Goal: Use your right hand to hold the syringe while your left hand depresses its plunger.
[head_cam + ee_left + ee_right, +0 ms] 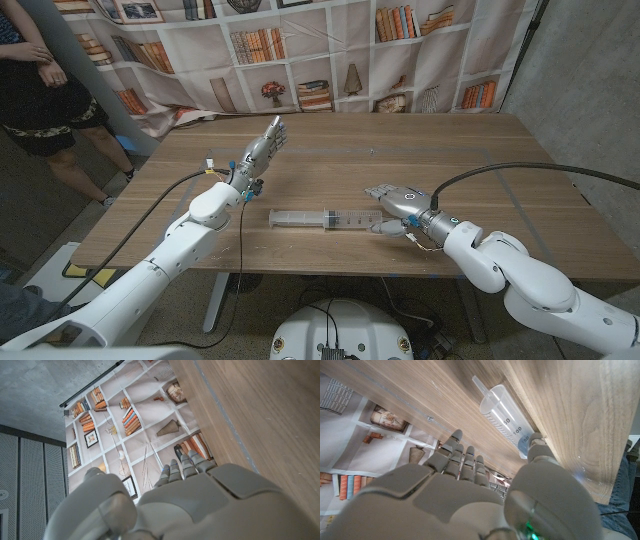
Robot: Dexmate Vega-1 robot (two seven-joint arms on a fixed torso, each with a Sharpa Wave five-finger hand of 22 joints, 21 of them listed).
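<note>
Syringe [322, 217] is lying flat mid-table. My right hand [398, 207] is reaching its plunger end w/ fingers apart, thumb touching, not gripping yet. My left hand [259, 150] is waiting open, well apart. Next, I judge: right closing round barrel.

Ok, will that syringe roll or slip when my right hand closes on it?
Probably yes. The syringe lies on its round barrel on smooth wood, so a nudge could roll it. The clear plastic looks slick and rigid. The right hand is at the plunger end.
</note>
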